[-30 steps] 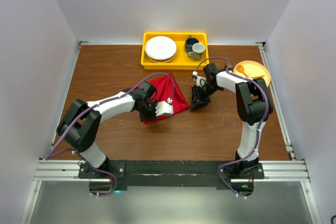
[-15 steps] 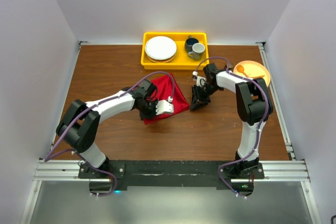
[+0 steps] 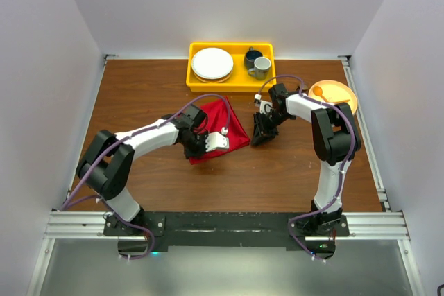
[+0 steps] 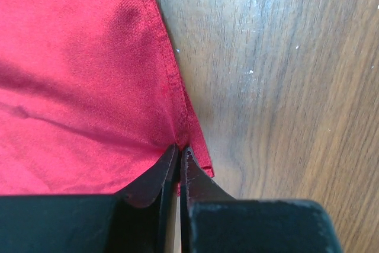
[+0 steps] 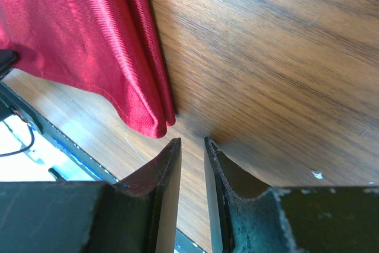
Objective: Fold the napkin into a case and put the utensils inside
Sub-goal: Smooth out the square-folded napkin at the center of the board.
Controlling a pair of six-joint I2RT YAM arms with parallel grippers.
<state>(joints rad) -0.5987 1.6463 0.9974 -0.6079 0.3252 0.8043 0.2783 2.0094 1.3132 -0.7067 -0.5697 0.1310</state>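
Evidently soft and limp, the napkin (image 3: 223,124) lies folded mid-frame below the yellow tray (image 3: 229,89), and is best pinched at a hemmed corner. The left gripper (image 4: 179,153) sits a sliver apart on that hem; whether it grips I cannot tell. The right gripper (image 5: 192,141) is narrowly parted and empty.

Bright, even light puts pale glare on the table (image 4: 284,57) right of the napkin (image 4: 77,57) and soft shadow under it.
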